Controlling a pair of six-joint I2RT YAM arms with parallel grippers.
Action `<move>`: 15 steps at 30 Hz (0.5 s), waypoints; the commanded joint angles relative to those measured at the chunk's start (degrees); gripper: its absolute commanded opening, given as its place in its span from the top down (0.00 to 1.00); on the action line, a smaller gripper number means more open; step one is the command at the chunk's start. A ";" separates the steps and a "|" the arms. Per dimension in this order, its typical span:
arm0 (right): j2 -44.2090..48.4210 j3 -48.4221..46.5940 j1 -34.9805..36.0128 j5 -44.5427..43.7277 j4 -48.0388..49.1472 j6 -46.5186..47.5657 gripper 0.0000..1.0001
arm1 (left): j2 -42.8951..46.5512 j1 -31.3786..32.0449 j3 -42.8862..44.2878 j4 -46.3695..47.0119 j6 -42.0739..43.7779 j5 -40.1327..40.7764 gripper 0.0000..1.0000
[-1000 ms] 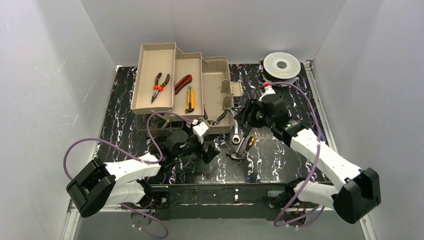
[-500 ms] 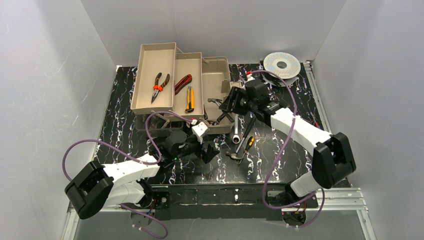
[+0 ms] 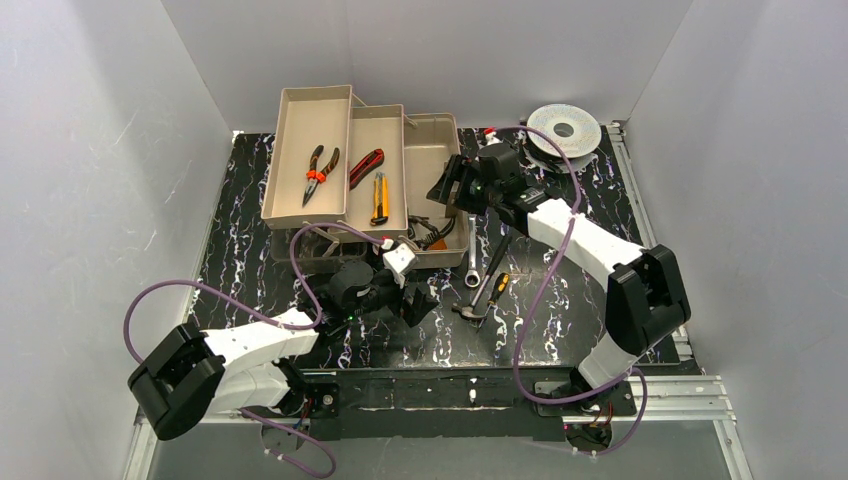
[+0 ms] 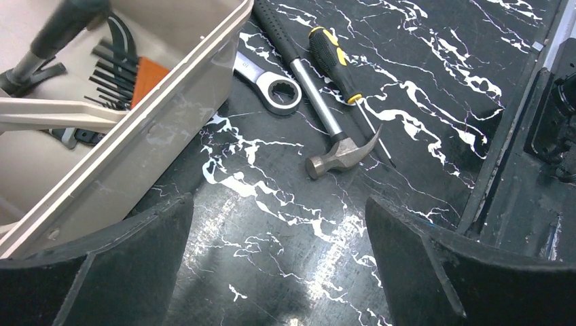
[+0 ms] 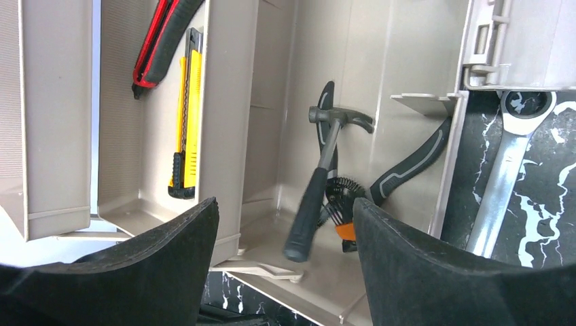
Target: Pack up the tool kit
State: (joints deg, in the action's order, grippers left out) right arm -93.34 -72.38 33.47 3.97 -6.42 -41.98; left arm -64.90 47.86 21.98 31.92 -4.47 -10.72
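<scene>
The beige toolbox (image 3: 430, 135) stands open at the back with its trays folded out to the left. Red pliers (image 3: 320, 172) lie in the far tray. A red-and-black tool (image 3: 366, 167) and the yellow knife (image 3: 380, 198) lie in the middle tray. My right gripper (image 3: 445, 190) hangs open over the main compartment (image 5: 265, 136). Below it (image 5: 285, 204) a black-handled hammer (image 5: 319, 183), blurred, lies among dark tools. My left gripper (image 3: 425, 305) is open and empty low over the table (image 4: 278, 204), in front of the box.
On the black marbled table right of the box lie a ring wrench (image 4: 275, 88), a small claw hammer (image 4: 333, 146) and a yellow-black screwdriver (image 4: 336, 64). A silver wire spool (image 3: 563, 128) sits at the back right. White walls enclose the table.
My right gripper carried the black-handled hammer from the table to over the box's main compartment and opened; the hammer now lies in the box. The left arm has barely moved.
</scene>
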 commanded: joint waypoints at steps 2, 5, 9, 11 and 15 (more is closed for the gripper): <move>4.93 0.00 0.36 -1.49 1.19 1.49 0.21 | 2.26 0.34 -0.09 -0.77 0.71 0.74 0.02; 7.71 1.87 0.36 -2.25 -1.55 2.90 0.25 | 2.29 0.31 -0.07 -0.88 0.62 0.79 0.02; 12.25 5.78 0.21 -6.72 -5.94 4.15 0.26 | 2.57 0.32 0.06 -1.06 0.32 0.55 0.02; 14.56 8.03 0.26 -12.54 -12.94 4.56 0.27 | 2.67 0.36 0.08 -1.07 0.17 0.36 0.02; 19.33 13.79 0.28 -21.82 -20.56 1.72 0.27 | 2.46 0.38 0.08 -0.93 0.03 0.09 0.02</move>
State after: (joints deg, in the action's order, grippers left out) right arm -78.11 -63.29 33.63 -6.44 -16.56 -39.00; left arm -63.90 47.86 21.98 31.42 -4.54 -10.39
